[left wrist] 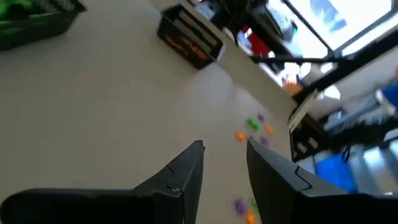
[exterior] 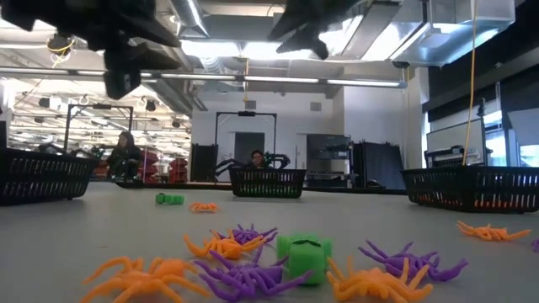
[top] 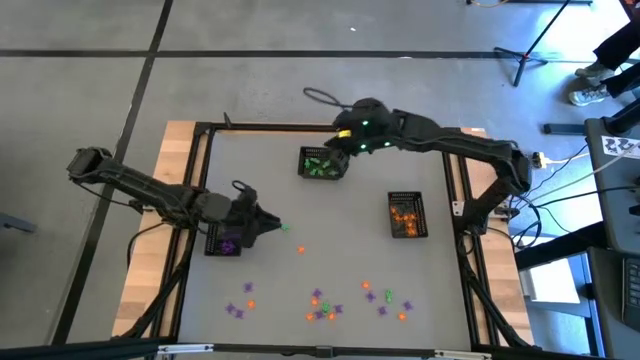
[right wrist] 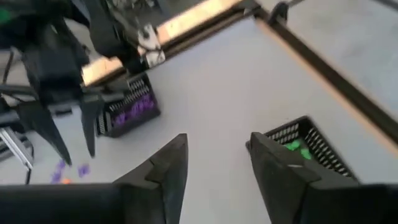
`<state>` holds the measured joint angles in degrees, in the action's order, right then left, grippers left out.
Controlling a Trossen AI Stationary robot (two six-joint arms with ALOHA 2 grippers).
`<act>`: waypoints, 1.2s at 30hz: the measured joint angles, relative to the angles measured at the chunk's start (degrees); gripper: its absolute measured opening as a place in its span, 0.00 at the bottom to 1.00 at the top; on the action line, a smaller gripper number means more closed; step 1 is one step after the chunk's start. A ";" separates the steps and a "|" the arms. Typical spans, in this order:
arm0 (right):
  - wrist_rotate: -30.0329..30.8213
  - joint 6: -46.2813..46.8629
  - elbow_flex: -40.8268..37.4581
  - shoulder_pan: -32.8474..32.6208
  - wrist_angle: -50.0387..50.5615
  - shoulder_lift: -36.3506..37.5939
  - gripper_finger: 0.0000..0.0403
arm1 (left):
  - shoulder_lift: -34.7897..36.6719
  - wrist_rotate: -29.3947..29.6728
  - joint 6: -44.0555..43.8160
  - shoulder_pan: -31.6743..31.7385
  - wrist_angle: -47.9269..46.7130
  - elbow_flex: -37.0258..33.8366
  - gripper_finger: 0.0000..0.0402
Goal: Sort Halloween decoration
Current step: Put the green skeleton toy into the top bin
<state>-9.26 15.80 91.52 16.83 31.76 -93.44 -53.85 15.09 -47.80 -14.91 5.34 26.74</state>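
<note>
Right gripper [top: 338,150], jaws apart and empty, hovers over the green basket [top: 322,163] at 12 o'clock; the drop looks done. Left gripper [top: 272,225], jaws apart, moves by the purple basket [top: 224,241]. Next: fetch from the trinkets [top: 325,303] at 6 o'clock.

trinkets [top: 325,303] | purple, green, orange (mostly spiders) | scattered near table's front edge

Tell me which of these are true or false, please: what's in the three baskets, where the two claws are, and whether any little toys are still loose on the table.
1. The basket with green pieces sits under the right gripper. True.
2. The right gripper holds a purple spider. False: its fingers are apart with nothing between them.
3. The basket with orange pieces holds purple toys. False: purple ones lie in the basket with purple pieces, beside the left gripper.
4. Loose trinkets remain on the table. True.
5. The left gripper is open and empty. True.
</note>
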 joint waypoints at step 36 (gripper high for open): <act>8.83 0.86 -0.08 -9.48 8.44 12.42 0.41 | -38.76 -15.45 27.94 13.82 -30.67 18.50 0.29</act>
<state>-0.43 16.67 91.44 7.35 40.20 -81.02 -92.60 -0.35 -19.86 -1.09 -25.32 45.25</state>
